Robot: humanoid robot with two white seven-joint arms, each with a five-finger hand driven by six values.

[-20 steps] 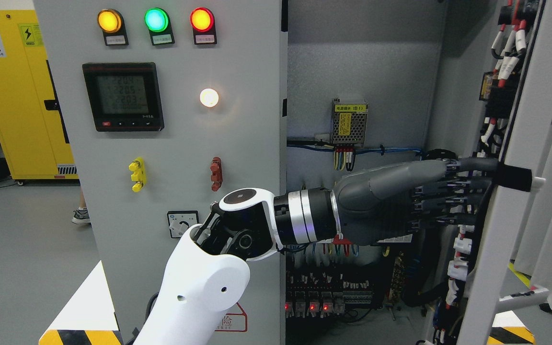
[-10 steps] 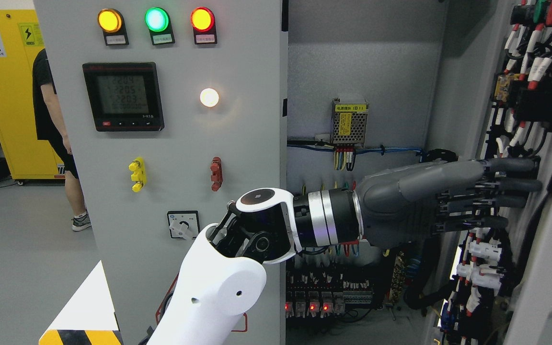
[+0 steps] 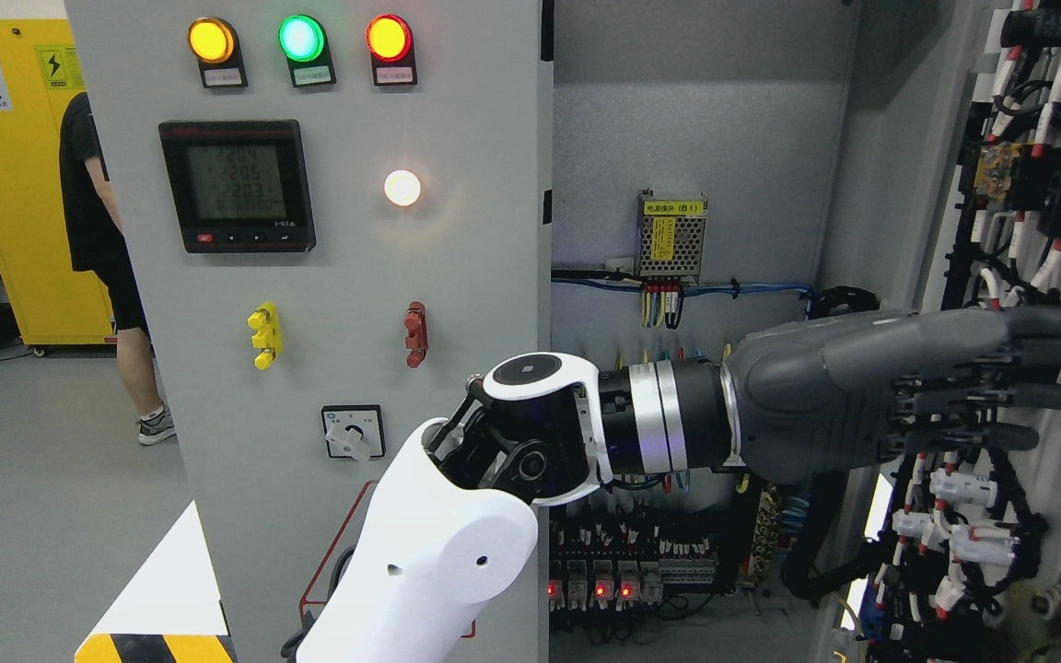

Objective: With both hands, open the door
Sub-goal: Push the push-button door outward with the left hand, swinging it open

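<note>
My left arm comes in from the lower left and reaches across to the right. Its grey left hand (image 3: 1000, 382) is stretched flat, fingers (image 3: 1046, 322) straight and together, pressed against the inner face of the right cabinet door (image 3: 1046, 184). That door stands swung wide open at the right edge, its inside covered with wiring and components. The left cabinet door (image 3: 337, 276) is closed, carrying three lamps, a meter and switches. The cabinet interior (image 3: 696, 138) shows between them. The hand holds nothing. My right arm is out of the picture.
Inside the cabinet sit a small power supply (image 3: 671, 235), blue cables and rows of terminals (image 3: 623, 562) with red lights. A person (image 3: 107, 249) stands behind the left door near a yellow cabinet (image 3: 33, 175). A hazard-striped corner (image 3: 157, 635) lies low on the left.
My left hand has pushed further right and the right door has swung wider open, its handle leaving view. A person has stepped into view behind the left door.
</note>
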